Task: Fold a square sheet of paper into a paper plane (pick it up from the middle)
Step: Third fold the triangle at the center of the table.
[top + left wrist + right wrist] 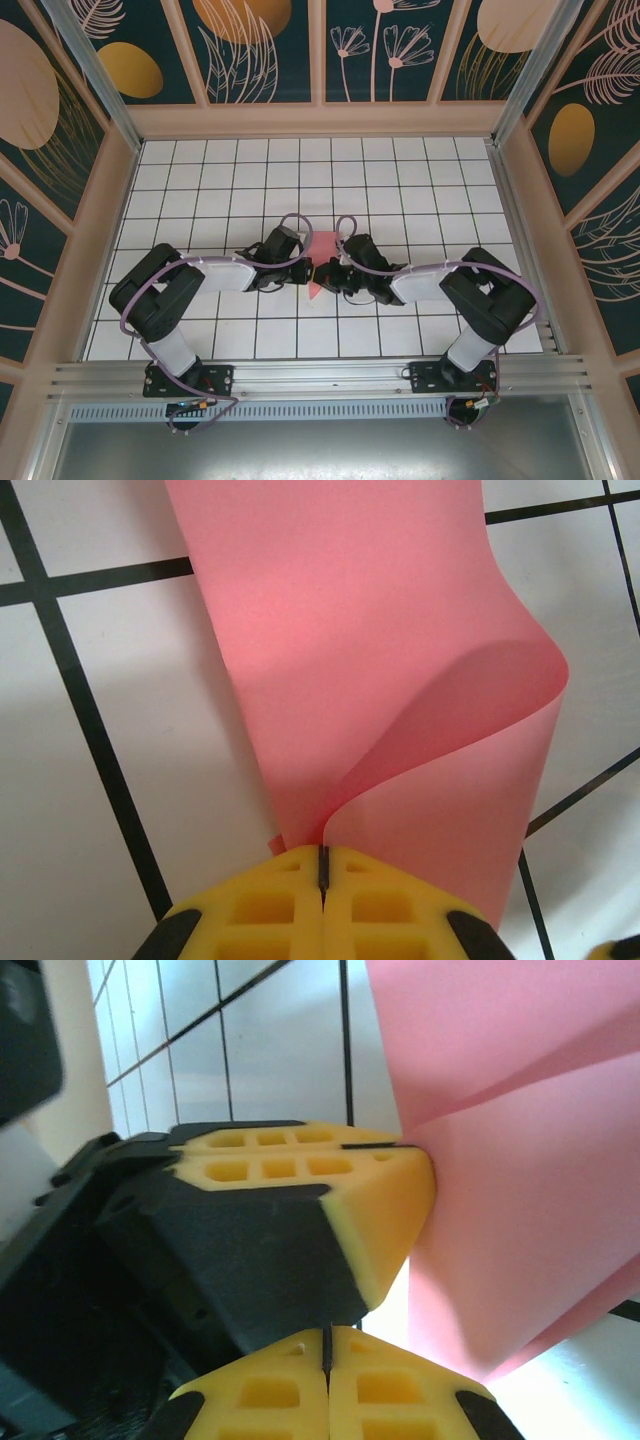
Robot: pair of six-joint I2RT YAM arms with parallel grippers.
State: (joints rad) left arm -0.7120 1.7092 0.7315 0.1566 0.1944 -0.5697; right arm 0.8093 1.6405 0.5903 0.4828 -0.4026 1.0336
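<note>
The left gripper (323, 865), its yellow jaws pressed together, pinches the thin salmon-pink square sheet of paper (380, 630) at a curled-over edge. The sheet loops and runs away beyond its tips. The right gripper (327, 1345) is closed too, just beside the sheet, perhaps nipping it. For a clean crease, align the edges before pressing onto the white tiled table (90, 730).

square sheet of paper (326, 246) between left fingers (265, 905) and right fingers (390, 1395), on table (400, 180)
</note>
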